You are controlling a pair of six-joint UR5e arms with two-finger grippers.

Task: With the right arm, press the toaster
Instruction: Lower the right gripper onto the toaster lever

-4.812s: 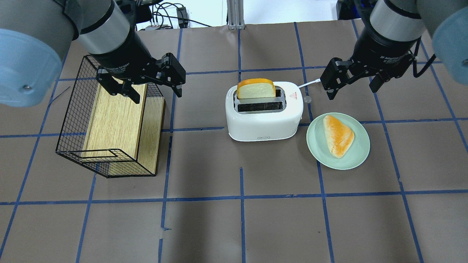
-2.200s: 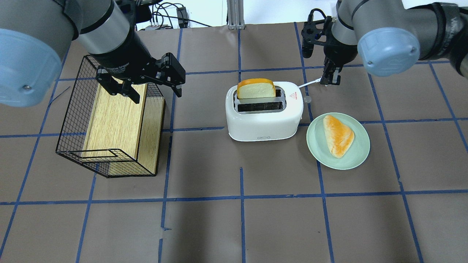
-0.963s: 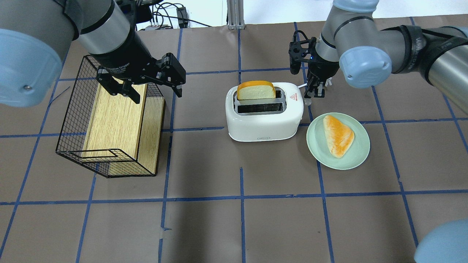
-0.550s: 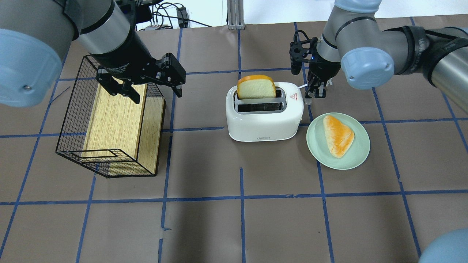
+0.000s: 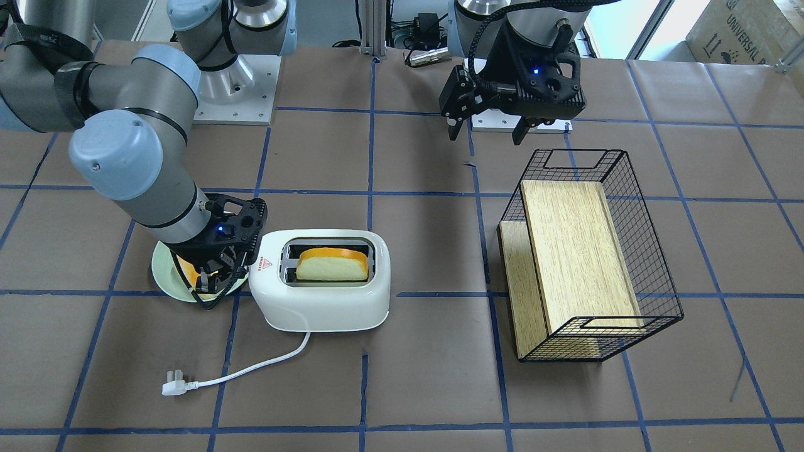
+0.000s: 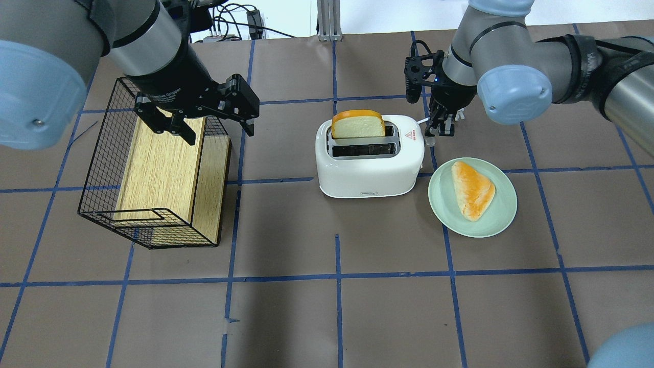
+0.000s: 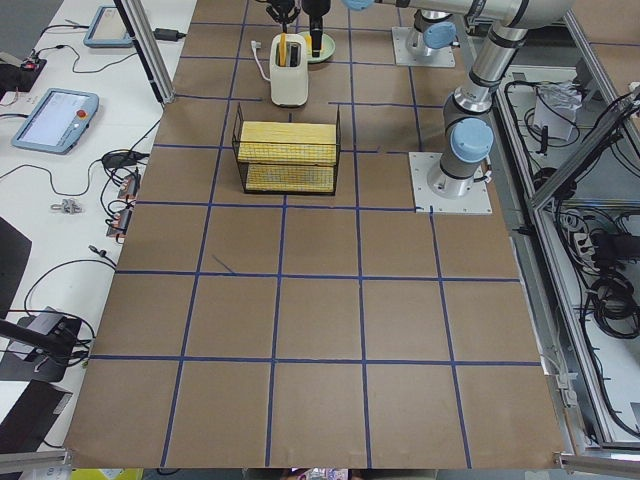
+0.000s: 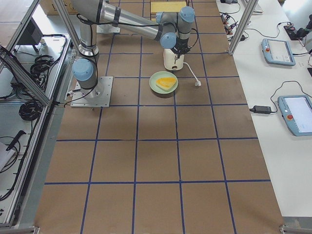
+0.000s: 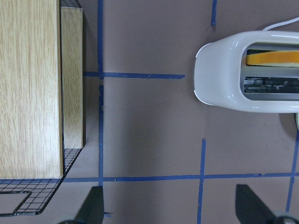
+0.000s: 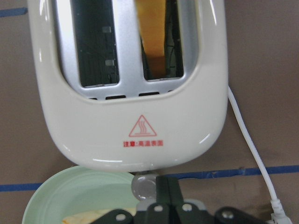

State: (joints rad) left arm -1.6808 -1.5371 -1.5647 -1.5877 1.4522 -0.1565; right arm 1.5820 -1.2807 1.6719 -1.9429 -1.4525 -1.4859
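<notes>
Right gripper (image 10: 167, 184), fingers together, is sitting bottom-centre beside the knob (image 10: 144, 188); toaster (image 10: 140, 112) is looking light and slick, so press straight down there.

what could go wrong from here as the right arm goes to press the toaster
The shut right gripper sits just beside the small silver knob at the end of the toaster, so a downward push may slip off it. The green plate lies close beside that spot, and the gripper could strike its rim. The toaster stands loose, its plug lying free on the table, so an off-centre push might shift it.
</notes>
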